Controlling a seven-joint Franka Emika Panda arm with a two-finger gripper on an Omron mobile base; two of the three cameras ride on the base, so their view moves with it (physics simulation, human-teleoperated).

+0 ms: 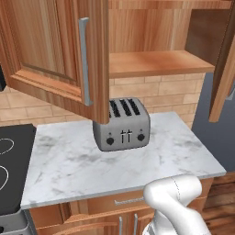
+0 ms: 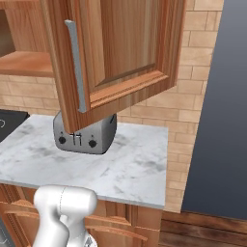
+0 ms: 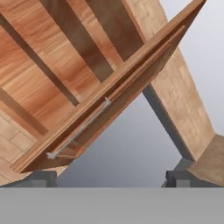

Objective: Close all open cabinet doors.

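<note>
Two dark tips of the tool stand wide apart, holding nothing. Beyond them a cabinet door hangs open, its bar handle running lengthwise along it. Below, a toaster sits on the marble surface.

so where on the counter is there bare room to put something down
The marble counter is bare in front of the toaster up to the front edge, on its left toward the black stovetop, and on its right toward the counter's end. It is tight above the toaster, where the open left cabinet door hangs over it.
</note>
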